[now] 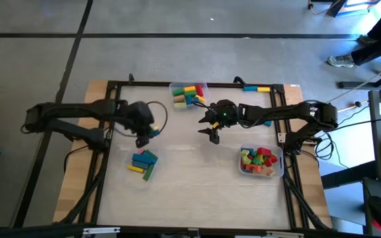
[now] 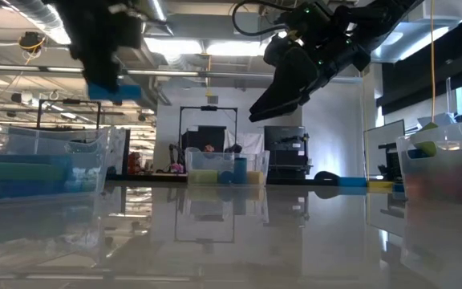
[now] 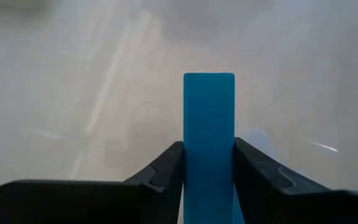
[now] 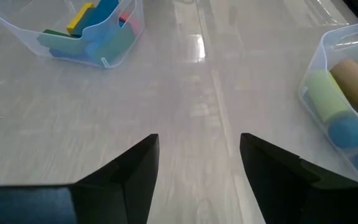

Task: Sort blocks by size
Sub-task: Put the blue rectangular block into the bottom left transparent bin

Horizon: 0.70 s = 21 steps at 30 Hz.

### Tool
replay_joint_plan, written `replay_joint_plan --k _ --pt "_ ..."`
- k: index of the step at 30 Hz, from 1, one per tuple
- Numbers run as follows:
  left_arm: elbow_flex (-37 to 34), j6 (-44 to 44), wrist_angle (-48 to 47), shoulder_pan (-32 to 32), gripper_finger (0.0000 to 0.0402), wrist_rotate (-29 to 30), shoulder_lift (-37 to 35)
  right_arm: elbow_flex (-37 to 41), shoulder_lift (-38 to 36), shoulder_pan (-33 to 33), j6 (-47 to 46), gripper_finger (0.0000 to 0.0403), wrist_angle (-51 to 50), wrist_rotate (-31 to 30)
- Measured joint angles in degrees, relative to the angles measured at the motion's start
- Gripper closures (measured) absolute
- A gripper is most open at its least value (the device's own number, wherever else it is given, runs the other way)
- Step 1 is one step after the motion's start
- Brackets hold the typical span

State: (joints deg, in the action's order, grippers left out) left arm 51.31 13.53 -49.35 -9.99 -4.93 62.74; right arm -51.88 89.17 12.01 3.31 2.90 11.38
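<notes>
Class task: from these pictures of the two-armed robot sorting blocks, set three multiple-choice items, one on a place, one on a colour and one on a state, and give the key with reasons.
1. Where is the left gripper?
A. Above the bin of long bars
B. Inside the bin by the right arm
C. Resting on the floor

2. What colour is the block between the left gripper's fingers?
A. Red
B. Blue
C. Yellow

3. In what state is the right gripper?
A. Shut on a cylinder
B. Shut on a bar
C. Open and empty

Key: 1 A, the high view shows it just above that bin. 2 B, the left wrist view shows a blue bar clamped between the fingers. 3 C, the right wrist view shows only bare table between its spread fingers.
</notes>
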Motion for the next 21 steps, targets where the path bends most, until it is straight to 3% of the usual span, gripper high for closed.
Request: replay_joint_plan --k 12,21 --pt "-3.81 21.08 -3.94 20.85 0.0284 1.86 -3.25 0.0 0.0 -0.02 -0.01 0.0178 0.1 -3.44" --pt "-10.62 31.24 -0.4 27.03 0.0276 3.11 -3.23 0.0 0.0 -0.04 -0.46 0.0178 0.22 -3.04"
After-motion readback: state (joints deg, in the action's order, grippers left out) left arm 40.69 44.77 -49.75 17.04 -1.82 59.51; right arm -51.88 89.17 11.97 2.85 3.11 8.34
